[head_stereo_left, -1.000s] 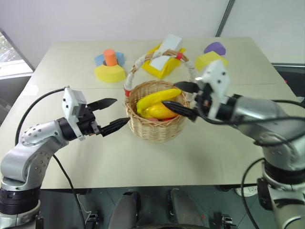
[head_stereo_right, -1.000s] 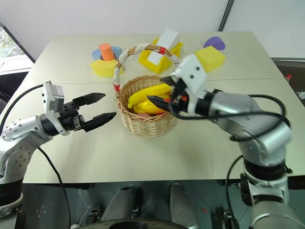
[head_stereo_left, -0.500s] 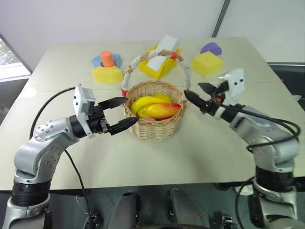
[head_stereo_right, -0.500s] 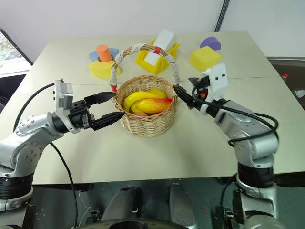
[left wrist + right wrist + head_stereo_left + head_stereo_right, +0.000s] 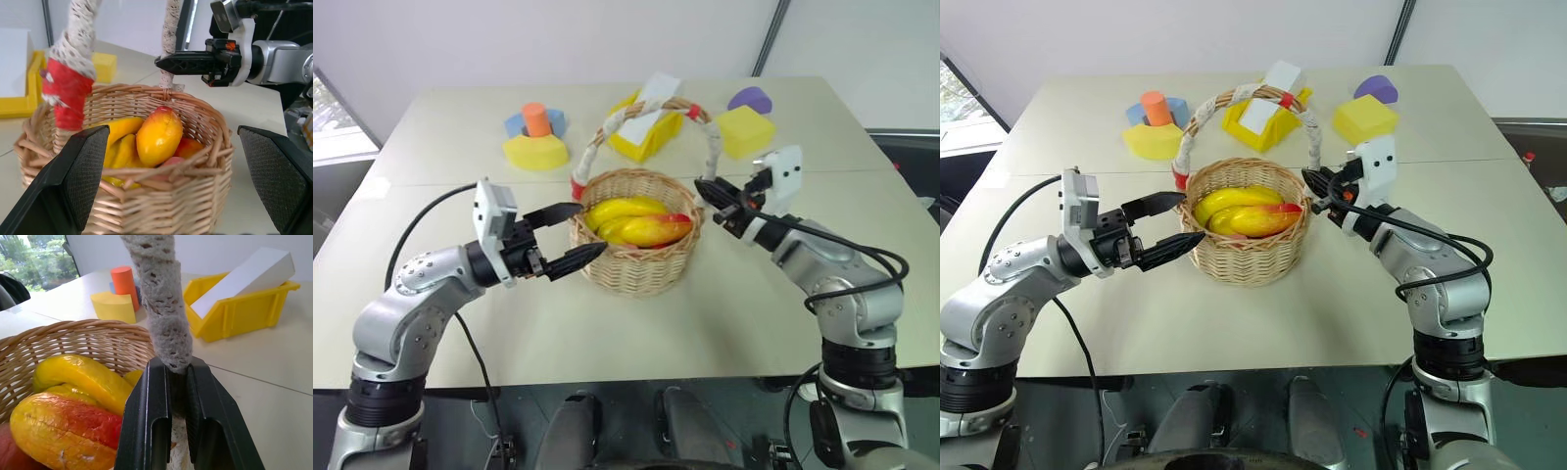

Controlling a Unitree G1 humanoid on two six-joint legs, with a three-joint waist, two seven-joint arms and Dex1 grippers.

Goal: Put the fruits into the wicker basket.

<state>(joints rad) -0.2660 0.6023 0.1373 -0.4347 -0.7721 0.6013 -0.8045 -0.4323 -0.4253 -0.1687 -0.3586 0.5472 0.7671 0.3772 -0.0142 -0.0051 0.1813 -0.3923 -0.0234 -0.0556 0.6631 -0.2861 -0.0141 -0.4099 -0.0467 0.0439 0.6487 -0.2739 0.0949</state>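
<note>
Smooth beige table; round woven wicker basket, glossy fruits inside.

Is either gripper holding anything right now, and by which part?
The right gripper is shut on the wicker basket, pinching the base of its white-wrapped handle. The left gripper is open, holding nothing.

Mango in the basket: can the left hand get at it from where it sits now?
Probably yes. The left hand is open beside the wicker basket, and the mango lies on top of the fruit pile. The basket rim stands between them, so it would likely have to come over it; the handle arches close by.
</note>
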